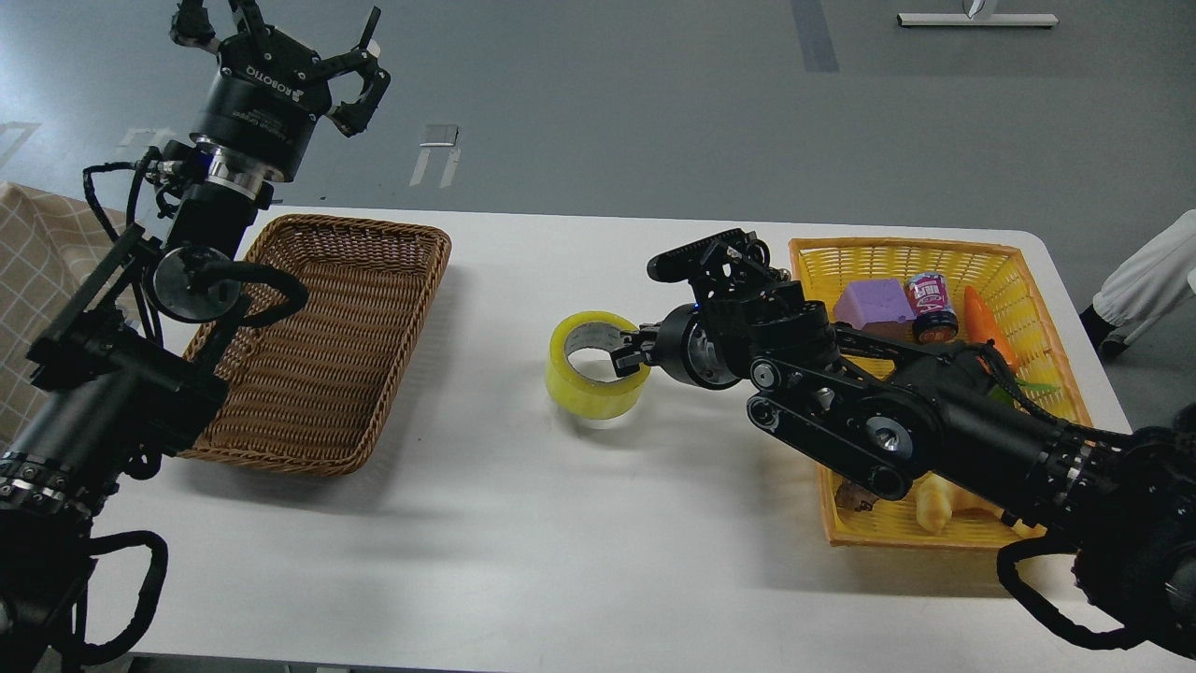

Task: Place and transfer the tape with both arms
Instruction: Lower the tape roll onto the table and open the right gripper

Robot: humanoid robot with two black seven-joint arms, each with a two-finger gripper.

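The tape [590, 381], a yellow translucent roll with a grey-white core, sits on or just above the white table [523, 523] near its middle, lying almost flat. My right gripper [627, 358] reaches in from the right and is shut on the roll's right wall, one finger inside the core. My left gripper [285, 37] is raised high at the upper left, above the far left end of the brown basket, with its fingers spread open and empty.
A brown wicker basket [322, 346] stands left of the tape. A yellow basket [1018, 271] at the right holds a purple block [871, 303], a can [932, 301], a carrot [986, 322] and a croissant toy [944, 505], partly hidden by my right arm.
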